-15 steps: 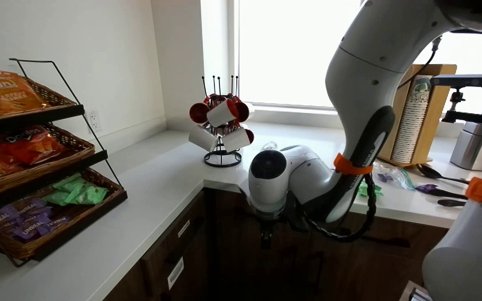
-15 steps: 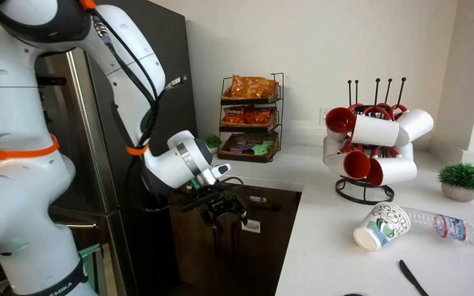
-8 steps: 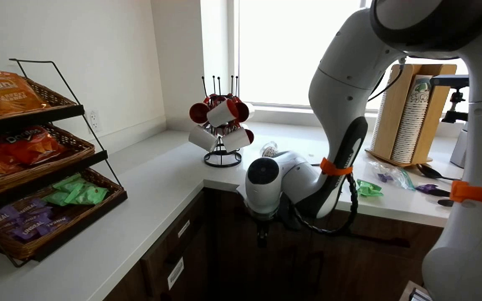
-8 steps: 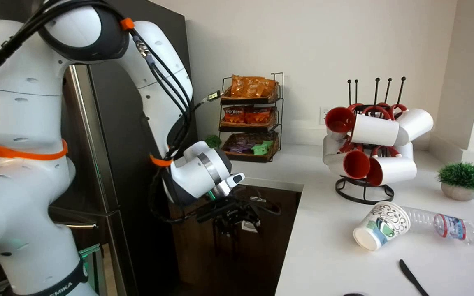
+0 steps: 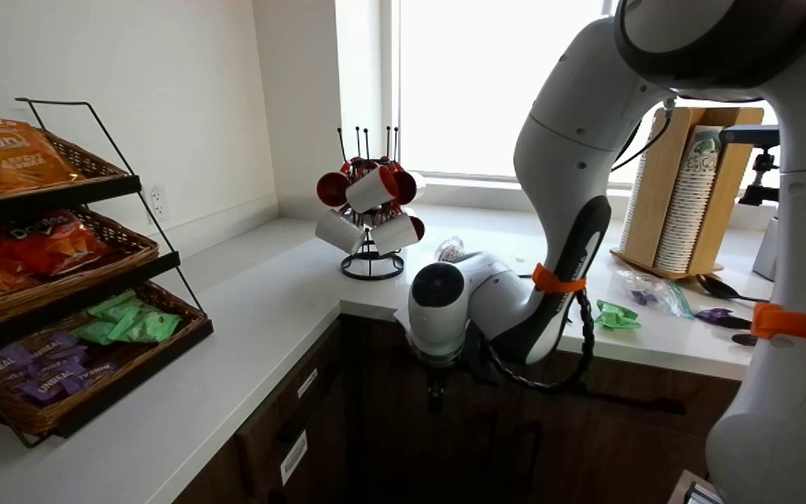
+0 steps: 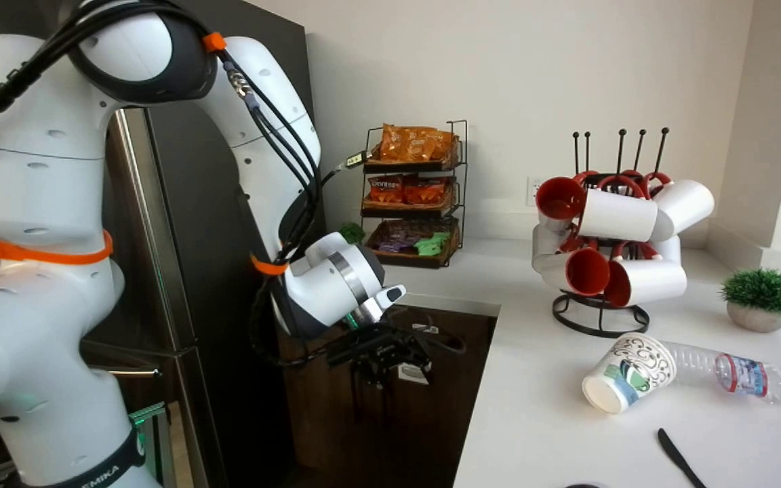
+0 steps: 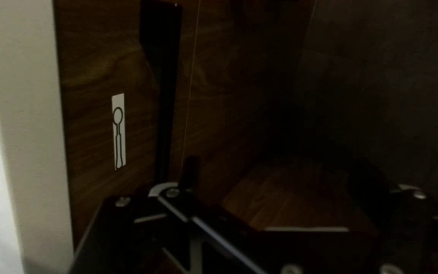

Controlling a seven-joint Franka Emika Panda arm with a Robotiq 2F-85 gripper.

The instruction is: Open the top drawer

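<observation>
A: You'll likely find the drawer (image 7: 97, 76) rigid, smooth-sliding, moderately heavy; hook the handle (image 7: 167, 95) mid-bar, as its finish may slip.

B: It lies under the front edge of the table (image 5: 683, 343), near its inner corner; you see dark grained wood, a spoon label (image 7: 119, 131); it looks closed.

A: And your end effector (image 7: 280, 175)?

B: It gapes wide, holding nothing; whether it touches the handle, you can't tell here.
</observation>
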